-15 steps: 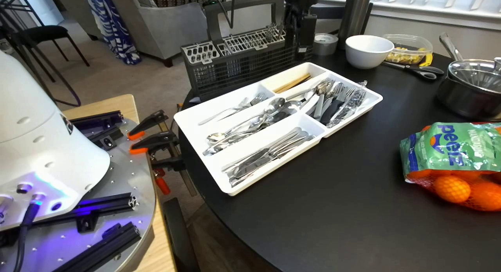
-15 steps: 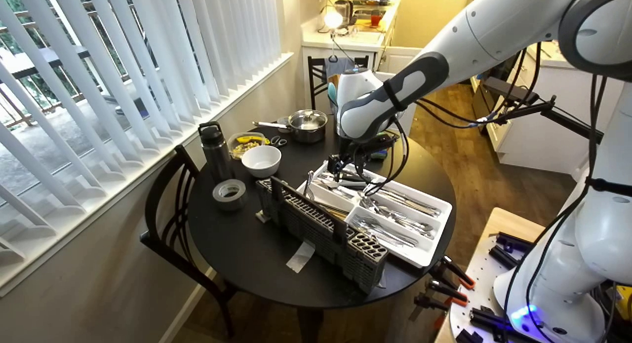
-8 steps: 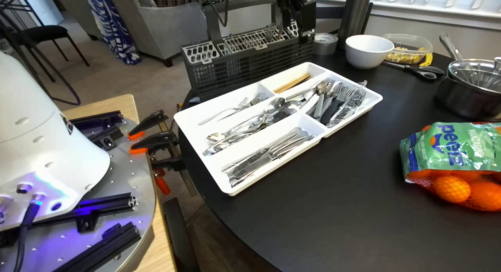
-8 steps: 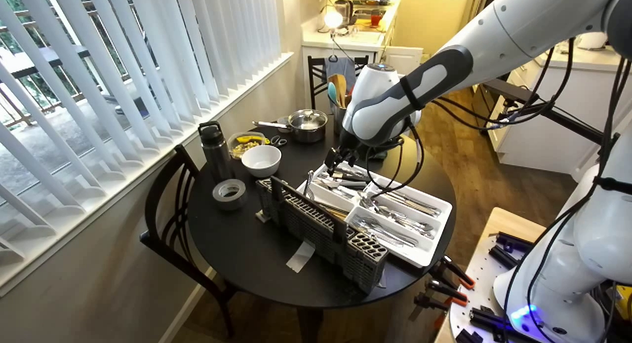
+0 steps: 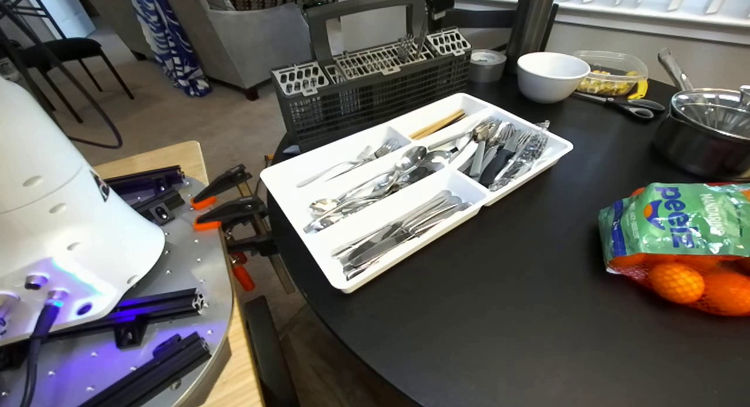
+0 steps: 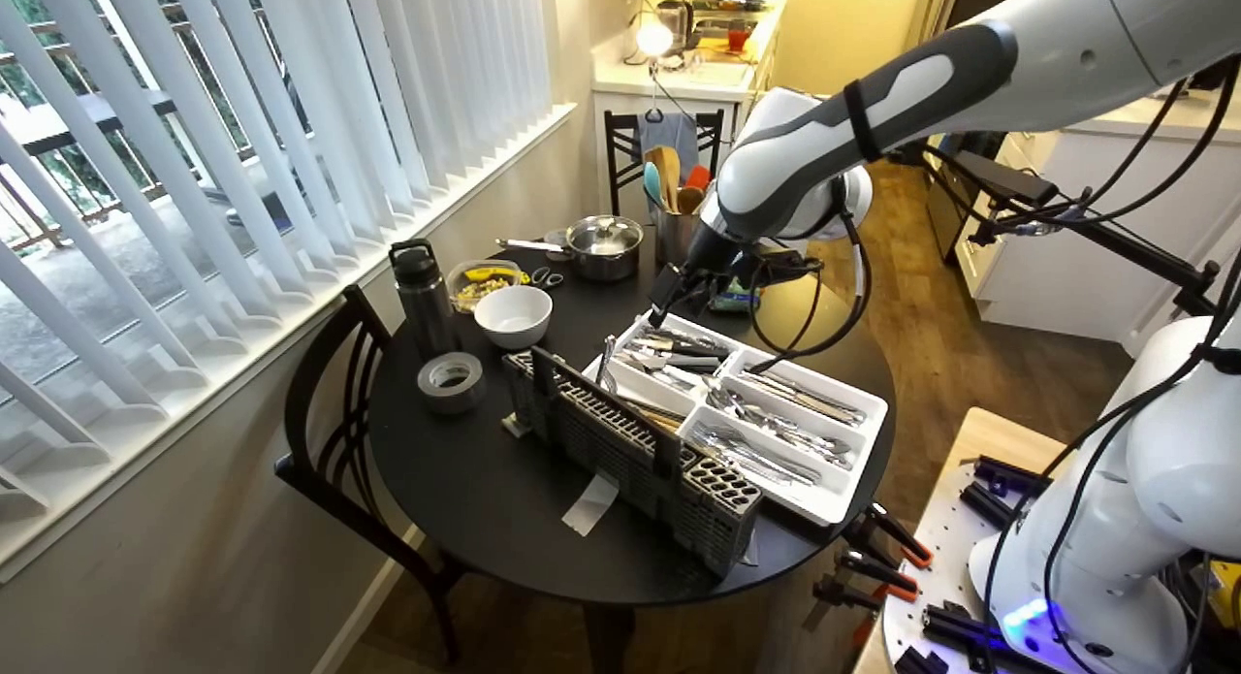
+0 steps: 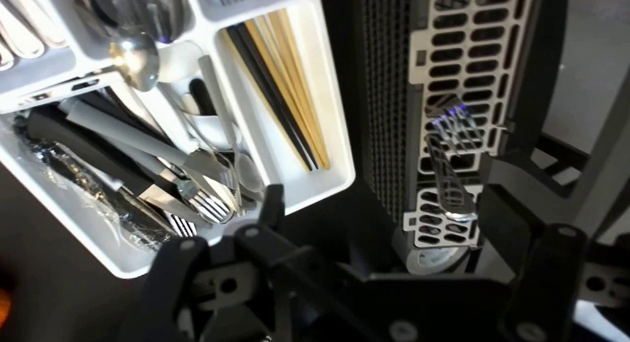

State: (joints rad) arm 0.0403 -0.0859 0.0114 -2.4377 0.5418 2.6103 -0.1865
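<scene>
My gripper [image 7: 389, 199] stands open in the wrist view, its fingers wide apart with nothing held. A metal utensil's patterned handle [image 7: 449, 187] rises from the grey cutlery basket [image 7: 418, 56], seen close beside the right-hand finger [image 7: 509, 219]; whether they touch I cannot tell. Fork tines [image 7: 455, 125] show just behind that handle. Left of the basket lies the white cutlery tray [image 7: 339, 150], with chopsticks [image 7: 290, 86] in a narrow compartment and mixed utensils in the others. An exterior view has the gripper [image 6: 669, 291] above the tray's far end; elsewhere only its dark lower part [image 5: 432, 0] shows.
A duct tape roll [image 6: 451, 381], white bowl [image 6: 514, 317], steel bottle [image 6: 423, 296] and food container [image 5: 609, 73] surround the basket on the round black table [image 5: 498, 325]. Farther off are a lidded pot [image 6: 604, 247], a utensil holder [image 6: 676, 236] and a mandarin bag [image 5: 674, 243].
My gripper has risen from beside the basket and the tray's end, leaving most of it above the frame in an exterior view. Tray, basket and cutlery look unmoved.
</scene>
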